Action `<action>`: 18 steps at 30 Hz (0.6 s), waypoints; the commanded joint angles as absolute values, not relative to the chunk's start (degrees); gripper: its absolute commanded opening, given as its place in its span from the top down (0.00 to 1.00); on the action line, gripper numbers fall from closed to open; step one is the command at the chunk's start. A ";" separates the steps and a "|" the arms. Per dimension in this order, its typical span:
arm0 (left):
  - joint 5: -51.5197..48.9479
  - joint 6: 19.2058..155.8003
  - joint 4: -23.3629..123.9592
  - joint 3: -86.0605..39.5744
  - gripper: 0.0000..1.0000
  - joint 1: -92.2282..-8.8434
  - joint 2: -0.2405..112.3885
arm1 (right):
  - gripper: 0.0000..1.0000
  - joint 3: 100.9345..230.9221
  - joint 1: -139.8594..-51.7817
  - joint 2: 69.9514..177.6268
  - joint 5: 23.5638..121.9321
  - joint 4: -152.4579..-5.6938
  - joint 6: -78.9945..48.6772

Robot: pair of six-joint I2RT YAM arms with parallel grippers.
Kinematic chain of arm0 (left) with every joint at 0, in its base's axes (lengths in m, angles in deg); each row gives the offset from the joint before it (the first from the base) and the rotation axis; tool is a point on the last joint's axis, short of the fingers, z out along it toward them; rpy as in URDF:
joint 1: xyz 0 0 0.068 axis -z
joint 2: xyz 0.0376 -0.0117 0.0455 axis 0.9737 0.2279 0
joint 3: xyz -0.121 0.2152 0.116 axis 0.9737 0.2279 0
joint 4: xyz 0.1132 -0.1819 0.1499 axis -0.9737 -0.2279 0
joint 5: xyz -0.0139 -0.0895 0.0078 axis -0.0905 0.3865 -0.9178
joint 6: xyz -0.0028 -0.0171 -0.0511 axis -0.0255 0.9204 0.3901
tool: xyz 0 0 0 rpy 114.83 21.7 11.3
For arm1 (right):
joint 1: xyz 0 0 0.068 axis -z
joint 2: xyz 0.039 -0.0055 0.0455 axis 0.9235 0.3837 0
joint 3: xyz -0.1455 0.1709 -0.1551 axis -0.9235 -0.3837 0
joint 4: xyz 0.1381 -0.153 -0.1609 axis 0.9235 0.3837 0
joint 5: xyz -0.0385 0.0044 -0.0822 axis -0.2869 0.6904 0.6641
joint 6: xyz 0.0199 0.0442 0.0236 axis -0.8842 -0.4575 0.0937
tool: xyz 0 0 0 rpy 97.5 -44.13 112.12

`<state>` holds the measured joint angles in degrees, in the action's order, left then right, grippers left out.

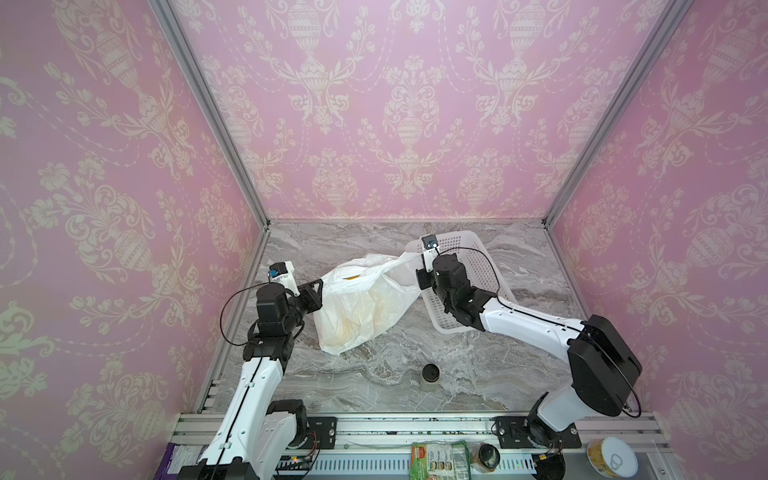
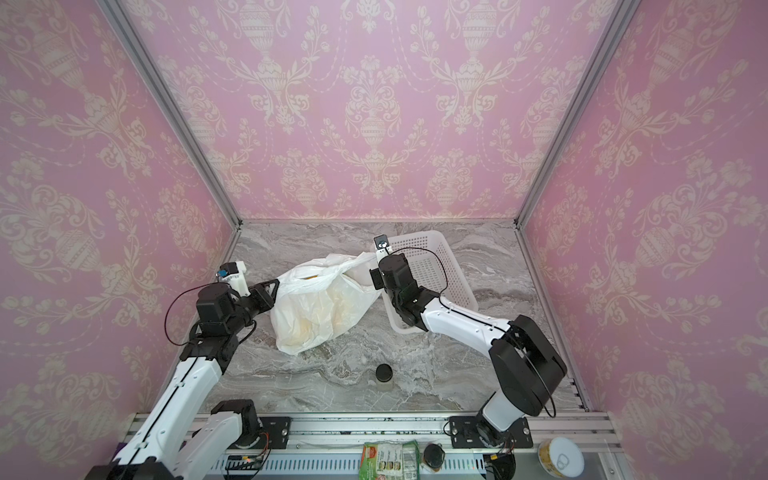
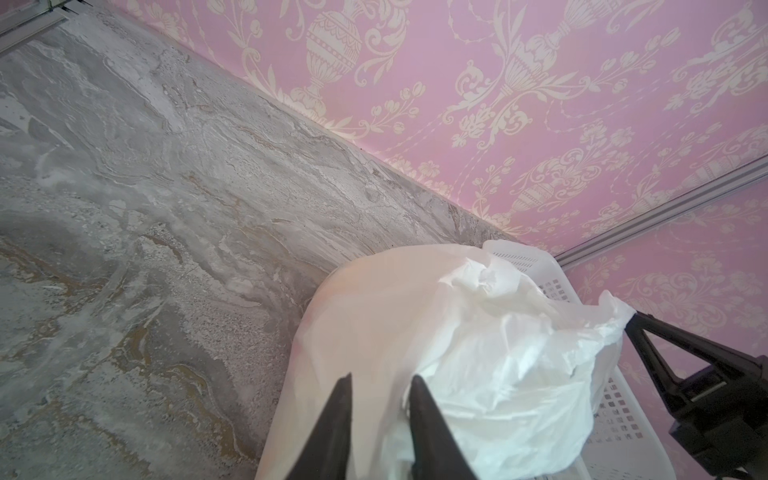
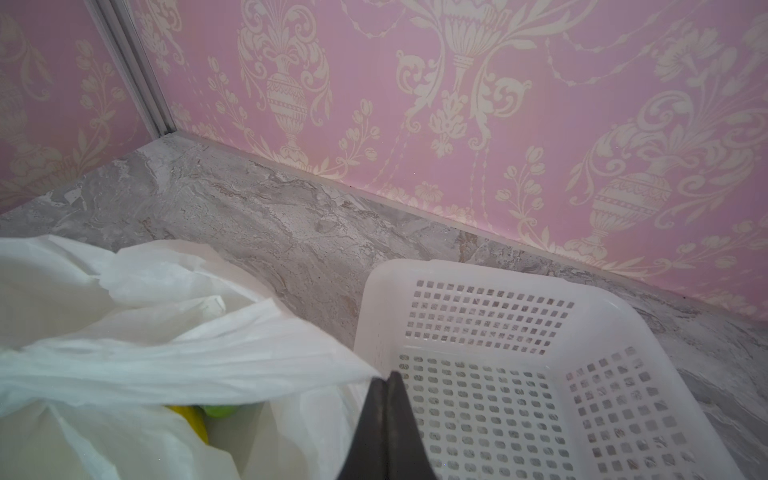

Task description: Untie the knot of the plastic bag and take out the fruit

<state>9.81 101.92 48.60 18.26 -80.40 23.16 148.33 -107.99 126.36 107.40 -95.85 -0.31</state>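
Both fingers of the right gripper (image 4: 388, 376) are pressed together, pinching a stretched strip of the plastic bag (image 1: 361, 307) rim, just beside the white perforated basket (image 4: 478, 270). Left gripper (image 3: 382, 380) has its fingers spread, bag film visible in the gap, at the bag's opposite side. Bag sits mid-table on the marble top (image 1: 374, 374), mouth pulled wide between the arms. Some fruit (image 4: 191, 417) shows inside: yellow and green pieces. Dark-lidded jar (image 1: 430, 373) stands well apart, toward the front.
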 commanded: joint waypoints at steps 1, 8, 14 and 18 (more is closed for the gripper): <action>7.38 101.83 47.55 16.45 0.01 -80.06 18.21 | 1.00 148.77 -109.55 125.14 104.64 -93.67 -2.75; -0.30 93.89 37.82 13.23 0.01 -68.44 4.24 | 1.00 149.61 -112.27 126.03 105.03 -94.76 -2.77; -4.97 87.90 40.78 17.03 0.10 -54.73 7.71 | 1.00 149.63 -112.26 124.79 106.00 -93.39 -3.22; -13.08 83.57 40.54 15.89 0.11 -48.64 16.16 | 1.00 148.20 -112.24 123.62 105.94 -93.82 -3.77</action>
<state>-5.44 89.22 41.96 15.61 -51.26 12.56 148.51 -112.43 126.05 105.30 -93.82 -2.23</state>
